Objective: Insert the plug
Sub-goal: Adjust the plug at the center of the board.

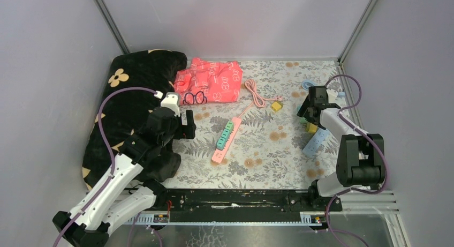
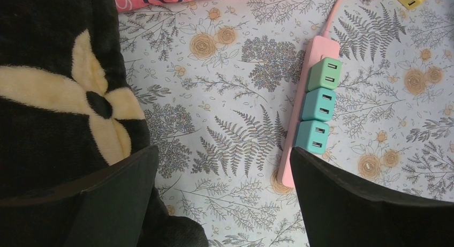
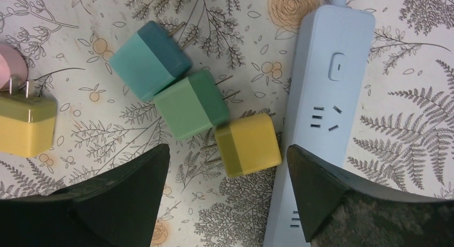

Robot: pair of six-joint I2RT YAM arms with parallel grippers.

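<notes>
Floral tablecloth (image 1: 257,166). Beside the blue strip (image 3: 326,97), perhaps touching it, lies a yellow plug (image 3: 249,144), under the right gripper (image 3: 226,157), jaws apart and empty. The left gripper (image 2: 225,162), also wide open, hovers well left of it.

Left hand (image 2: 224,156) spread wide, right hand (image 3: 227,150) — parted

strip: pink power strip (image 2: 320,47) is laid on floral table cover (image 2: 230,97) | three plugs (image 2: 318,104) are seated in it | left gripper (image 2: 224,156) is held wide apart | black blanket (image 2: 48,54) is spread alongside
</notes>
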